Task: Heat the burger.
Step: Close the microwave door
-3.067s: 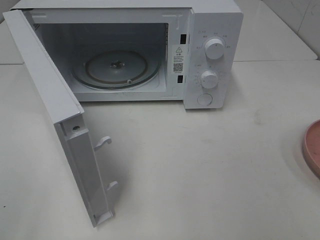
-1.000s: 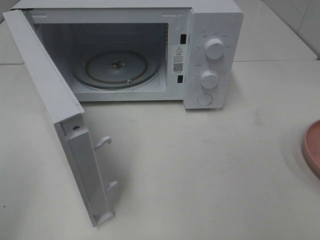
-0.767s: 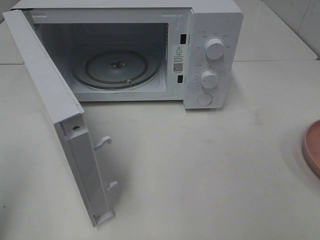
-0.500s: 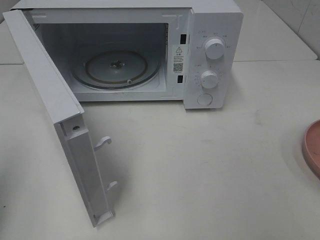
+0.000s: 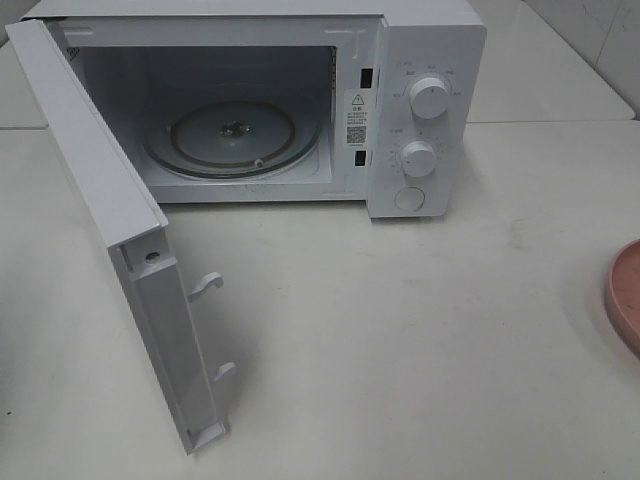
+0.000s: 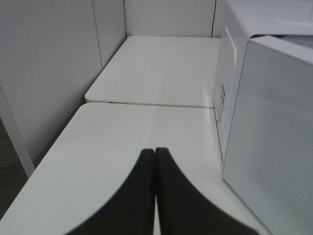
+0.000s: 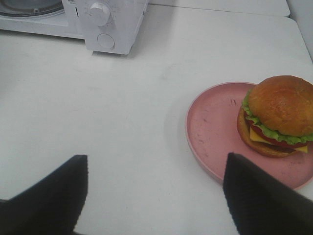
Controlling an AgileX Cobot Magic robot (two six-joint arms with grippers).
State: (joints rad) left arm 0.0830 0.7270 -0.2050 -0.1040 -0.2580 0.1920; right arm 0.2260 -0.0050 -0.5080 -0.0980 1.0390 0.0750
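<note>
White microwave (image 5: 420,100) standing door-open, glass turntable (image 5: 232,135) bare. Glossy golden-bun burger (image 7: 279,115) sitting on round pink plate (image 7: 215,132) on white tabletop (image 7: 122,107). Right end effector (image 7: 154,196) spread wide, empty, near it; left end effector (image 6: 155,196) pinched shut, empty. Pickup step pending: next, probably closing around the bun.

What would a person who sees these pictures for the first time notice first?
Most likely the white microwave at the back of the table, its door swung wide open and the glass turntable inside bare. Next, the burger sitting on a pink plate out to the right, in front of the open right gripper. The left gripper is shut and empty beside the microwave.
</note>
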